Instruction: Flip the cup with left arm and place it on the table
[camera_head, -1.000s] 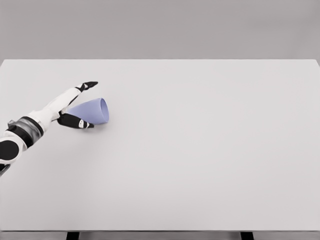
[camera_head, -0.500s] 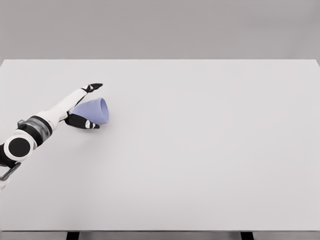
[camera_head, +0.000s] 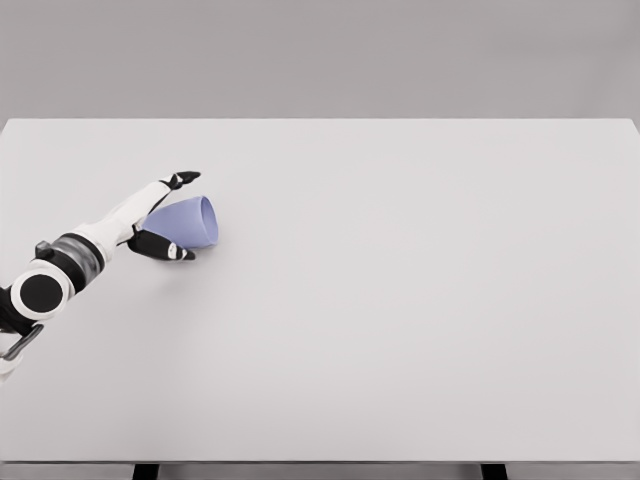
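On the tabletop's (camera_head: 400, 300) left side the cup (camera_head: 185, 221) lies tipped over, left hand (camera_head: 165, 215) spread around its base without closing, so grasp, flip and placing remain.

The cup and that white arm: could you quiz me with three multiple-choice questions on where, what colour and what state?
1. Where on the table is the cup?
A. left part
B. centre
C. right edge

2. What colour is the cup?
A. red
B. pale purple-blue
C. green

3. How does the cup sit?
A. upright
B. upside down
C. on its side

Answers:
1 A, it lies far left, by the left hand.
2 B, its wall is lavender.
3 C, its mouth faces right, fingers above and below it.
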